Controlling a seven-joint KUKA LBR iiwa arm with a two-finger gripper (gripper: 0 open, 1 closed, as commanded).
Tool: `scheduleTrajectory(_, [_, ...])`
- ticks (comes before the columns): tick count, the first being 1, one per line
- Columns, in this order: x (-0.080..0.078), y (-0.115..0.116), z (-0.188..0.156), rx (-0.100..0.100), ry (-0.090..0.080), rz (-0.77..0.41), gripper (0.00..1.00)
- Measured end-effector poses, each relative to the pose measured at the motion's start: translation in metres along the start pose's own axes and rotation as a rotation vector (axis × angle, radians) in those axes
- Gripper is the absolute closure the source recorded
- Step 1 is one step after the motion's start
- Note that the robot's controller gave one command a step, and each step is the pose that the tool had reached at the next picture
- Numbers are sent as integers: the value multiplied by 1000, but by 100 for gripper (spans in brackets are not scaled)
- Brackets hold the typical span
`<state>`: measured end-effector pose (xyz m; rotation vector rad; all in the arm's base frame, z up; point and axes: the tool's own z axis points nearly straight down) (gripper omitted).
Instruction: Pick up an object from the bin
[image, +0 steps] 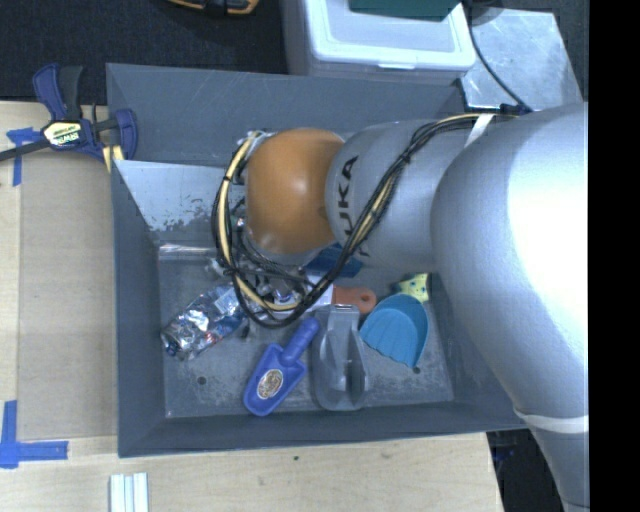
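Observation:
A crumpled silvery foil wrapper (200, 325) lies on the bin floor at the left. A blue toy shovel with a round yellow label (278, 372) lies slanted near the front wall. Right of it, a grey curved plastic piece (338, 362) lies lengthwise. A small orange piece (352, 298) sits at its far end. A light blue rounded scoop (395, 333) lies to the right, with a small yellow thing (417, 287) behind it.
The arm, with its orange cover and looped cables, reaches in from the right and hangs over the middle of the bin, hiding what lies below it. A blue thing (325, 262) peeks out under the cables. The bin's front left floor is bare.

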<state>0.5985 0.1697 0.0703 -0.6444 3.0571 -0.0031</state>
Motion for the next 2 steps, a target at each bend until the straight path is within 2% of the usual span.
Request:
scheduleTrajectory(1, [11,6,0,-3,11,298,100])
scheduleTrajectory(2, [11,5,-1,-3,11,298,100])
